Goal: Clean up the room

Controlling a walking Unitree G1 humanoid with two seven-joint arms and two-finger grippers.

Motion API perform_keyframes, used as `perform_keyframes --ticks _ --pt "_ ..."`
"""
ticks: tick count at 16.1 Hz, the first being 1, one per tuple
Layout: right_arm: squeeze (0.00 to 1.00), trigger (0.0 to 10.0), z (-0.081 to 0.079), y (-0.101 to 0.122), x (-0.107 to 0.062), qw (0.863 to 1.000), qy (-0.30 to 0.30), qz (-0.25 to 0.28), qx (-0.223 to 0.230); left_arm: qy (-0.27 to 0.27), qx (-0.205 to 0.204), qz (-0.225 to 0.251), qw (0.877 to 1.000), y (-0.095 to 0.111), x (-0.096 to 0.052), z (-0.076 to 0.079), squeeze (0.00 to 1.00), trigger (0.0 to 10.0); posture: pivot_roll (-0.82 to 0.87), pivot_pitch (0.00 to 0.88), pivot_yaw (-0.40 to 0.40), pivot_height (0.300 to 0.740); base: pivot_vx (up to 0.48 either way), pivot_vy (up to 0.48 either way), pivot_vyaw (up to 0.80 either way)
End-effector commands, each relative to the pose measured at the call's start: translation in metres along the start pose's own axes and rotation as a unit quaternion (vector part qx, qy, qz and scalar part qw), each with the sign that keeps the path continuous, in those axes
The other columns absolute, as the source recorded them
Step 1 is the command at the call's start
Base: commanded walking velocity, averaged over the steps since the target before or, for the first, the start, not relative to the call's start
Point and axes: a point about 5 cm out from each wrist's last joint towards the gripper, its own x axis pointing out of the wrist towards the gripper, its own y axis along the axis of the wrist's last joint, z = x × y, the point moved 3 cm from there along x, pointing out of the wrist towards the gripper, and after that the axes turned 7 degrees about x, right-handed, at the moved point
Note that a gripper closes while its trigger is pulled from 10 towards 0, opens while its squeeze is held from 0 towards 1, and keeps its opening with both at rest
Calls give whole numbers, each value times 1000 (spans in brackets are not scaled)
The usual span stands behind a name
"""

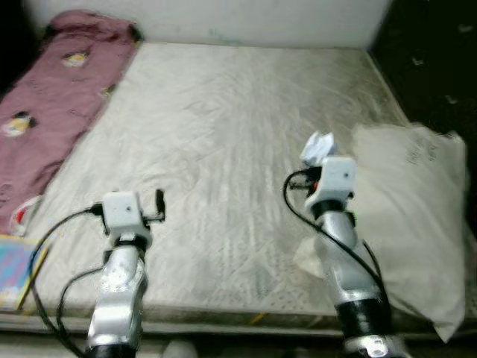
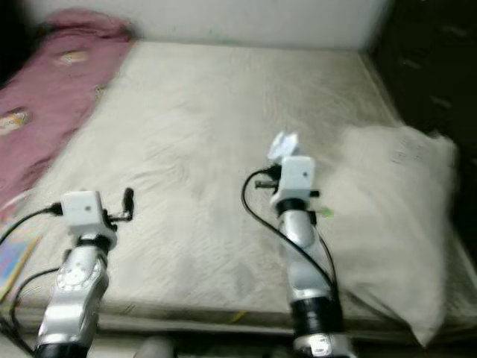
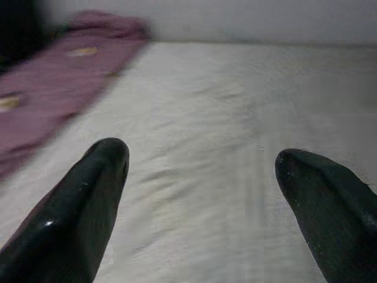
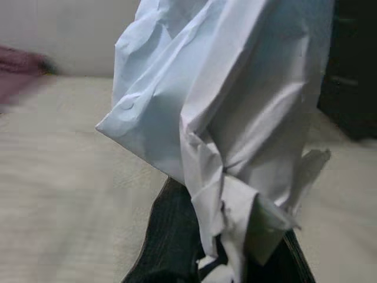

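Note:
A crumpled white paper point(image 1: 319, 147) sticks up above the bed, and my right gripper point(image 4: 227, 247) is shut on it. In the right wrist view the crumpled paper point(image 4: 235, 100) rises tall from between the black fingers point(image 4: 168, 236). The right arm point(image 1: 339, 246) reaches over the mattress point(image 1: 223, 149), just left of a pale pillow point(image 1: 417, 216). My left gripper point(image 3: 200, 171) is open over bare mattress with nothing between its fingers point(image 3: 88, 200). The left arm point(image 1: 123, 253) is held over the bed's near left part.
A maroon blanket point(image 1: 52, 112) lies along the bed's left side. A colourful book point(image 1: 16, 268) rests at the near left corner. A white wall point(image 1: 223, 19) runs behind the bed, and dark furniture point(image 1: 432, 60) stands to the right.

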Motion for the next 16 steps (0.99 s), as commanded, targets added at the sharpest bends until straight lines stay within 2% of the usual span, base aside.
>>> perform_keyframes --ticks 1,4,8,10,11,13,14,15,16 --pt "0 10000 9 -2 0 1000 -17 -5 3 -21 -5 7 1000 2 -1 8 0 10000 83 0 9 740 0 0 0" --pt "0 10000 6 -7 -1 1000 -11 -14 8 -23 10 19 1000 6 -1 8 0 10000 83 0 8 740 0 0 0" --pt "0 10000 5 -32 -5 995 -30 -86 42 -38 22 36 998 10 0 12 0 10000 83 0 7 740 0 0 0" --pt "0 10000 -13 -30 -4 997 22 -72 -7 -43 20 36 998 10 1 10 0 10000 83 0 5 740 0 0 0" --pt "0 10000 -23 -31 -6 995 49 -81 24 -49 11 34 998 10 2 10 0 10000 83 0 4 740 0 0 0" --pt "0 10000 -22 -27 -4 997 31 -63 5 -53 13 41 998 11 2 9 0 10000 86 0 2 740 0 0 0" --pt "0 10000 -20 -32 -6 997 26 -78 13 -45 10 37 998 10 2 7 0 10000 92 0 3 740 0 0 0" --pt "0 10000 -19 -33 -7 997 26 -76 9 -36 10 33 999 8 2 5 0 10000 92 0 3 740 0 0 0" --pt "0 10000 -22 -30 -7 997 39 -66 27 -27 1 20 999 2 1 1 0 10000 91 0 5 740 0 0 0"
